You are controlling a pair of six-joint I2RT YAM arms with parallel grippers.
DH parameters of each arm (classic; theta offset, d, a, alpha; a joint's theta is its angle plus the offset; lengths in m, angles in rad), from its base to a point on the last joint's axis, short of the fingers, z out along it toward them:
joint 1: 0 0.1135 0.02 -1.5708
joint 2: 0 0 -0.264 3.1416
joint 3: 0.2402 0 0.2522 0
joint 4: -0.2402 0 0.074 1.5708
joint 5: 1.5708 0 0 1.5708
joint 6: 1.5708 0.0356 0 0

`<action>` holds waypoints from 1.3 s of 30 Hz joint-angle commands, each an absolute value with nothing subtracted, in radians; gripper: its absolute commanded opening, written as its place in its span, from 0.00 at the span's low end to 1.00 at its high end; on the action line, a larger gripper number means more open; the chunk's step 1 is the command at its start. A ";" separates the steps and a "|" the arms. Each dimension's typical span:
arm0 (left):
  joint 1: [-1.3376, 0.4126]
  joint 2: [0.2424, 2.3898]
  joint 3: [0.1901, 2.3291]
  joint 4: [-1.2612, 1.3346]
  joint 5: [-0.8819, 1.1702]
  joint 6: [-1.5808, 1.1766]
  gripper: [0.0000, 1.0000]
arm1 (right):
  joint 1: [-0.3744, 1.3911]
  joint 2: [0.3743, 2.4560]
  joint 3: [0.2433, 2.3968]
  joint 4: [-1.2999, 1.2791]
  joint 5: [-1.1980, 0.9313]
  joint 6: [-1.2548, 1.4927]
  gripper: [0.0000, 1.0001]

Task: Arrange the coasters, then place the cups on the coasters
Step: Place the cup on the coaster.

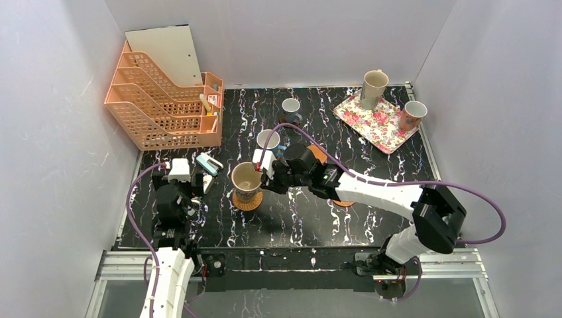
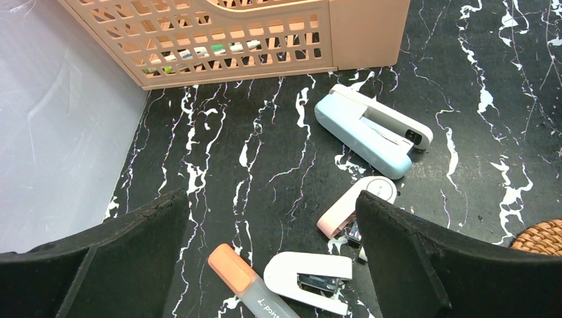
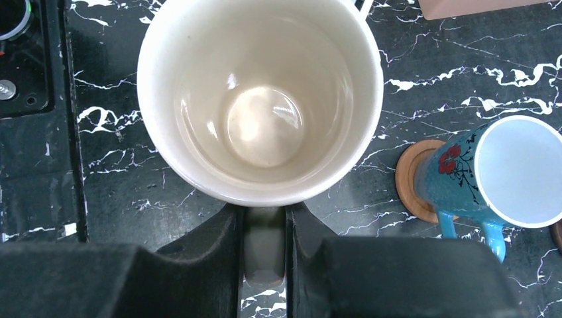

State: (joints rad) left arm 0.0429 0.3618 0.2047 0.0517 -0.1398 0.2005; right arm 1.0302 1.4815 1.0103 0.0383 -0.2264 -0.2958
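Observation:
A large beige cup (image 1: pixel 246 180) stands upright over a woven wicker coaster (image 1: pixel 247 201); I cannot tell whether it rests on it. My right gripper (image 1: pixel 268 177) is shut on that cup's handle (image 3: pixel 264 242), with the cup's empty inside (image 3: pixel 260 99) right in front of it. A blue cup (image 3: pixel 510 172) sits on a wooden coaster (image 3: pixel 414 179) just to the right. Another blue cup (image 1: pixel 290 108) stands further back. My left gripper (image 2: pixel 272 258) hangs open above desk clutter at the left. The wicker coaster's edge (image 2: pixel 540 237) shows there.
A floral tray (image 1: pixel 388 129) at the back right carries a beige cup (image 1: pixel 373 88) and a brownish-orange cup (image 1: pixel 413 114). A peach file organizer (image 1: pixel 166 99) fills the back left. Staplers (image 2: pixel 371 132) and an orange highlighter (image 2: pixel 245 278) lie under the left gripper. Two coasters (image 1: pixel 318 154) are partly hidden by the right arm.

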 commanded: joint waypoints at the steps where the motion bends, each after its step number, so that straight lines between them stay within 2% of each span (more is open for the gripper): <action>1: 0.047 0.362 0.201 0.069 -0.159 0.196 0.94 | 1.037 1.483 1.033 0.225 -0.226 -0.268 0.01; 39: 0.048 0.367 0.192 0.080 -0.163 0.198 0.94 | 1.037 1.534 1.043 0.222 -0.207 -0.268 0.01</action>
